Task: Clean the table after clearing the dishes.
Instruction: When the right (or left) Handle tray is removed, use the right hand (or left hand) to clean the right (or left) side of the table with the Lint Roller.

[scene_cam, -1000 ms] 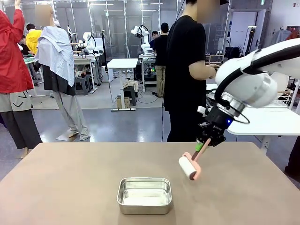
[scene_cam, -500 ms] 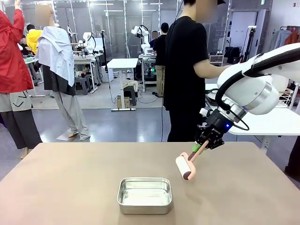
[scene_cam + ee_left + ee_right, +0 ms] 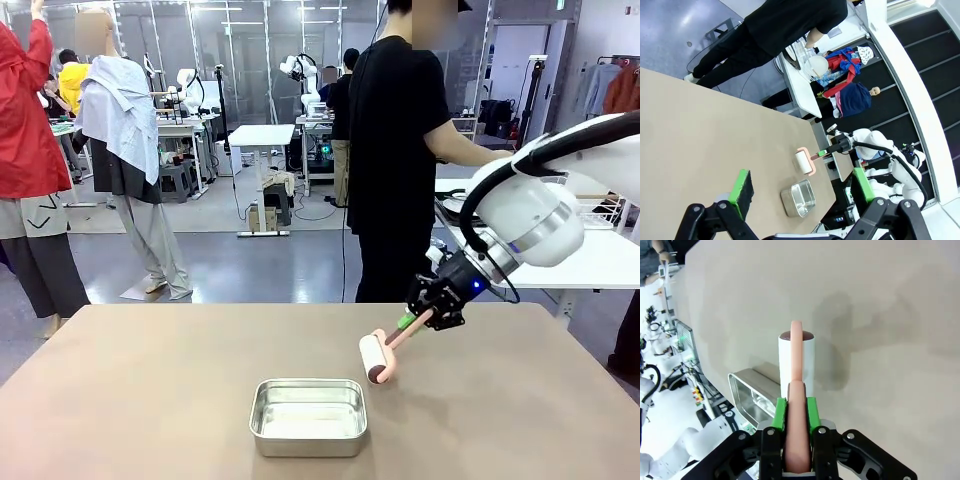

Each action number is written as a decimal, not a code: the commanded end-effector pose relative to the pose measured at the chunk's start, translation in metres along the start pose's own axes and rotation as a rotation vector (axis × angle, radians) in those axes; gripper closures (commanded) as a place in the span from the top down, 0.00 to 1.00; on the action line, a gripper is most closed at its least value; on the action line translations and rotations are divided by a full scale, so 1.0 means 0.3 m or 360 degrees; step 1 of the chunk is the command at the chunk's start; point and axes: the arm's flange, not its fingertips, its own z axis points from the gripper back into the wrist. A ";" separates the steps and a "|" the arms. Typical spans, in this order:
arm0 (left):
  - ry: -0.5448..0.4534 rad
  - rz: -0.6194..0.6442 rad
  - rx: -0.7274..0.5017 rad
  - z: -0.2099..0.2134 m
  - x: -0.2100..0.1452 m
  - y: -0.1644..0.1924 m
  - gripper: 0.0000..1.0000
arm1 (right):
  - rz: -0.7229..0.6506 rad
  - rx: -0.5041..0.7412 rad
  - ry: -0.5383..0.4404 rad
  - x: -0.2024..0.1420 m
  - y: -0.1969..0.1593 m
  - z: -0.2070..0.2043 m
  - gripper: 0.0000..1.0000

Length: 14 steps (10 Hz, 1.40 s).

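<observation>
The bench (image 3: pixel 150 400) has a plain matte taupe top, carrying a steel pan (image 3: pixel 308 415) near the middle of its near edge; past the far edge a person in black (image 3: pixel 395 150) faces a white-topped table (image 3: pixel 590 262) in a workshop hall; the right fingers (image 3: pixel 412 320) are clamped on the pink handle of a lint roller (image 3: pixel 374 357), its white drum low beside the pan's far right corner; the left fingers (image 3: pixel 743 186) gape wide, holding nothing.
</observation>
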 end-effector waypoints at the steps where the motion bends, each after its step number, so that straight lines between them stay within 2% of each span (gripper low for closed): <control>1: -0.0018 0.0001 -0.0029 0.006 0.002 -0.006 1.00 | 0.0003 0.0040 -0.0082 -0.010 -0.065 -0.002 0.21; 4: -0.0018 0.0001 -0.0029 0.006 0.002 -0.006 1.00 | -0.0097 0.0075 -0.0175 -0.001 -0.169 -0.020 0.21; 7: -0.0018 0.0001 -0.0029 0.006 0.002 -0.006 1.00 | -0.0063 -0.0168 -0.0193 -0.028 -0.333 -0.032 0.21; 9: -0.0018 0.0001 -0.0029 0.006 0.002 -0.006 1.00 | -0.0126 -0.0293 -0.0278 -0.027 -0.416 0.047 0.21; 12: -0.0018 0.0001 -0.0029 0.006 0.002 -0.006 1.00 | -0.0096 -0.0578 -0.0388 -0.042 -0.430 0.167 0.21; 14: -0.0018 0.0001 -0.0029 0.006 0.002 -0.006 1.00 | -0.0141 -0.0801 -0.0382 -0.052 -0.447 0.239 0.21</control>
